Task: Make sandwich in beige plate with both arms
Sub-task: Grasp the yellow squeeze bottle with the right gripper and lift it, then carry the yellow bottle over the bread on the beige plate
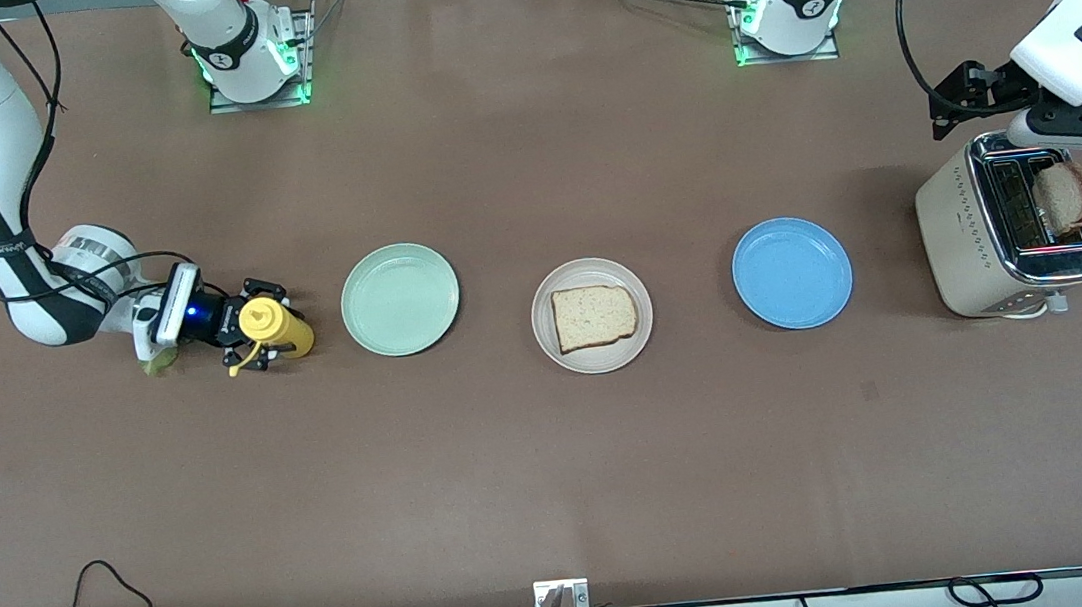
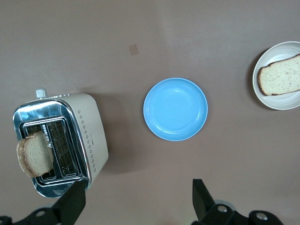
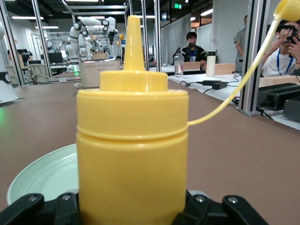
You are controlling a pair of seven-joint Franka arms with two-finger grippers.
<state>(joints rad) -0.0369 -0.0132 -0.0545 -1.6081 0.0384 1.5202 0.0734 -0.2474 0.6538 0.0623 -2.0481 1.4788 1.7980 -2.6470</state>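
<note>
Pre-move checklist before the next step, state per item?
1. Right gripper shut on the yellow plastic squeeze bottle: ok.
2. Bottle upright: ok.
3. Round beige plate holds one squarish toast slice: ok.
4. Second toast slice waiting in the cream and chrome toaster: ok.
5. Left gripper open over the table, beside the toaster: ok.
6. Green lettuce leaf placed on the toast: not ok.

A robotics lab: more robot arms [image 3: 89, 28] on benches, seated onlookers [image 3: 191, 47] (lanyards on), aluminium framing.
</note>
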